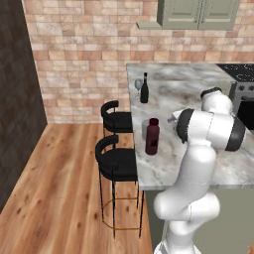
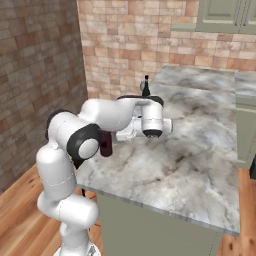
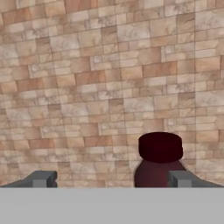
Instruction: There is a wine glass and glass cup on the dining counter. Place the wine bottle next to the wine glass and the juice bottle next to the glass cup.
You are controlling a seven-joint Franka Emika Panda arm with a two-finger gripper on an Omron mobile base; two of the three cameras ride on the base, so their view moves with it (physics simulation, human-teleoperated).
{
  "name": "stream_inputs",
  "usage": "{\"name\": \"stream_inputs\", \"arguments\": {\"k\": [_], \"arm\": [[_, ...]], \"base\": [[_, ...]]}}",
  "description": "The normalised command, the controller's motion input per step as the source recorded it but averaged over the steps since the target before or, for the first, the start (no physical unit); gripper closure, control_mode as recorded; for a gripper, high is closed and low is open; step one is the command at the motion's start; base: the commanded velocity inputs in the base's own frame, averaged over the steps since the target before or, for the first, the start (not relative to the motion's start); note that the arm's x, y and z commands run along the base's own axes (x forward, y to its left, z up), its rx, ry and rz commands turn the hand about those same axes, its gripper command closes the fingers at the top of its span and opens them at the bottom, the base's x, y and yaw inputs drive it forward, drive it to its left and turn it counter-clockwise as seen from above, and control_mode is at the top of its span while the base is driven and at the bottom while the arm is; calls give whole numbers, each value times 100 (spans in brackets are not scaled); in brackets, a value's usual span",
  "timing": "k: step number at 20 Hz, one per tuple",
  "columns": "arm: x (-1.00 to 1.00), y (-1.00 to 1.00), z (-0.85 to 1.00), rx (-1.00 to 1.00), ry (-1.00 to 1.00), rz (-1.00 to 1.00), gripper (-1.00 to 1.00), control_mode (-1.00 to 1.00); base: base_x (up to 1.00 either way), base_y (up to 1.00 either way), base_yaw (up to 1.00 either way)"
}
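The juice bottle (image 1: 152, 136) stands upright on the marble counter (image 1: 198, 149) near its left edge, above the nearer of the two black stools (image 1: 118, 163), with the glass cup (image 1: 145, 129) just beside it on its far side. Farther along that same edge, toward the counter's far corner by the brick wall (image 1: 84, 54), the wine bottle (image 1: 144, 89) stands upright with the wine glass (image 1: 138, 87) right next to it. The white arm bends over the counter with its hand level, pointing at the juice bottle. In the hand view the fingers (image 3: 41, 179) are spread wide apart and hold nothing; the bottle's red cap (image 3: 160, 146) sits just ahead, nearer the right finger.
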Motion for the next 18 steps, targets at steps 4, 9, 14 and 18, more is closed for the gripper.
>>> {"name": "stream_inputs", "arguments": {"k": [4,9,14,18], "arm": [[-49,-5,32,-4,3,-18,-100,-100],[-47,0,44,-1,7,-28,-100,-100],[-44,-4,41,-5,15,-25,-100,-100],[-48,0,42,-5,18,-16,-100,-100]], "base": [[0,0,0],[0,0,0],[0,0,0],[0,0,0]]}}
